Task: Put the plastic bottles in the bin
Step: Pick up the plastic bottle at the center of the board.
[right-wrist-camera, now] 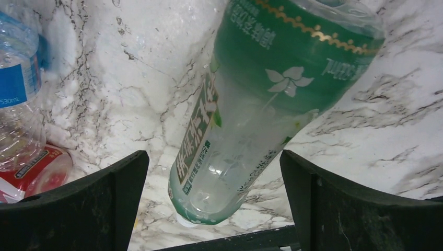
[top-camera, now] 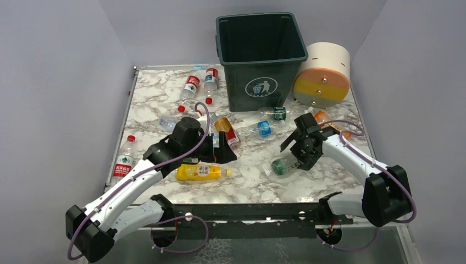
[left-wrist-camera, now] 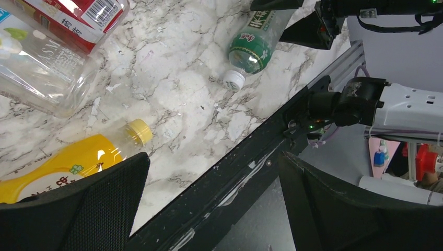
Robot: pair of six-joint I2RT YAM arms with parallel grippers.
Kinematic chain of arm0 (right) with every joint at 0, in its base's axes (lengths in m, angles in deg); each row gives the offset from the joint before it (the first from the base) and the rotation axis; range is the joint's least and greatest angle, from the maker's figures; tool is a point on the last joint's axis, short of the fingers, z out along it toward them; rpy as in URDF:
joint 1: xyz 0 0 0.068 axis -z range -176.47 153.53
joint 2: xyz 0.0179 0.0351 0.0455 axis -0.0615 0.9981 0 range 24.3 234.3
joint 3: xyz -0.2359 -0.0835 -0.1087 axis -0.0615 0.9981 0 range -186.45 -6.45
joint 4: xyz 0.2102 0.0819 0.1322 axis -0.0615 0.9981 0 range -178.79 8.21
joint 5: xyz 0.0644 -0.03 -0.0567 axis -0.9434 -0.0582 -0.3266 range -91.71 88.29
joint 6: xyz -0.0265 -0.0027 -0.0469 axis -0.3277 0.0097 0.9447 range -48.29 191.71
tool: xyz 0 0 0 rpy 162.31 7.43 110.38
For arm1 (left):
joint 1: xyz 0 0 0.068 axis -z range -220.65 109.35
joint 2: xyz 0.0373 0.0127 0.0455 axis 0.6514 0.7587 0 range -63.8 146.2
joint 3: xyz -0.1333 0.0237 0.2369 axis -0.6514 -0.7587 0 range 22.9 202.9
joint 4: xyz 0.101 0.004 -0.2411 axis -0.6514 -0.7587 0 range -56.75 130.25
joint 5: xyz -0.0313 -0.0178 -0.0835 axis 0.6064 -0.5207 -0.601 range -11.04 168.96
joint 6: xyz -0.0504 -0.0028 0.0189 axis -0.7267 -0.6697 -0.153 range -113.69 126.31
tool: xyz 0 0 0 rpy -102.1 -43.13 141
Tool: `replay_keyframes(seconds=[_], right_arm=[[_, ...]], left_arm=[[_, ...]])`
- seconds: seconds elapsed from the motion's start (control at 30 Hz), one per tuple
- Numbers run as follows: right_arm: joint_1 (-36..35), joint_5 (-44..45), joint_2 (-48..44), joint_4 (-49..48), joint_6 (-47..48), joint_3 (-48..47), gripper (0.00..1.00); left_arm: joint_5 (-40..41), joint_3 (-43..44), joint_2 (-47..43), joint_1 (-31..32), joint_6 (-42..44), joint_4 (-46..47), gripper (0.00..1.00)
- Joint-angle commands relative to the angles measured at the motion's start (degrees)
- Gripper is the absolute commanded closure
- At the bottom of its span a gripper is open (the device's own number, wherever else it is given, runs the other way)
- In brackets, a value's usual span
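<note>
The dark green bin (top-camera: 261, 60) stands open-topped at the back of the marble table. Plastic bottles lie scattered in front of it. A green-labelled bottle (top-camera: 283, 164) (right-wrist-camera: 261, 89) lies on the marble between the fingers of my open right gripper (top-camera: 295, 153) (right-wrist-camera: 213, 157); neither finger touches it. My left gripper (top-camera: 222, 149) (left-wrist-camera: 211, 175) is open and empty, high above the yellow-orange bottle (top-camera: 200, 172) (left-wrist-camera: 68, 164). A red-and-gold bottle (top-camera: 226, 131) lies behind it.
A cream-and-orange cylinder (top-camera: 323, 74) leans right of the bin. Red-labelled bottles (top-camera: 190, 86) lie at the back left and one (top-camera: 124, 160) at the left edge. A blue-labelled bottle (top-camera: 258, 129) (right-wrist-camera: 18, 89) lies mid-table. The black front rail (left-wrist-camera: 251, 167) runs along the table's front edge.
</note>
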Motion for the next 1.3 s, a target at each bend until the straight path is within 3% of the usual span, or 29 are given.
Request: replay_keyframes(seconds=[0.0, 0.3, 0.57, 1.03, 1.27], right_arm=[[0.2, 1.8, 0.0, -4.3, 1.1, 1.0, 0.00], [0.2, 2.3, 5.8, -4.2, 5.5, -2.7, 0.01], [0.2, 1.6, 8.0, -4.8, 9.4, -4.7, 0.08], [0.2, -3.4, 7.8, -9.2, 15.1, -1.6, 0.49], [0.2, -2.9, 5.0, -5.3, 18.3, -3.6, 0.51]], left_arm=[[-0.4, 2.3, -1.5, -0.1, 1.1, -0.2, 0.01], [2.4, 0.9, -6.0, -0.1, -1.7, -1.4, 0.01], [4.8, -1.3, -7.8, -0.1, -4.2, -0.2, 0.01], [3.4, -1.1, -2.1, -0.1, -3.3, 4.2, 0.01], [5.5, -2.9, -4.5, -0.1, -5.2, 6.9, 0.01]])
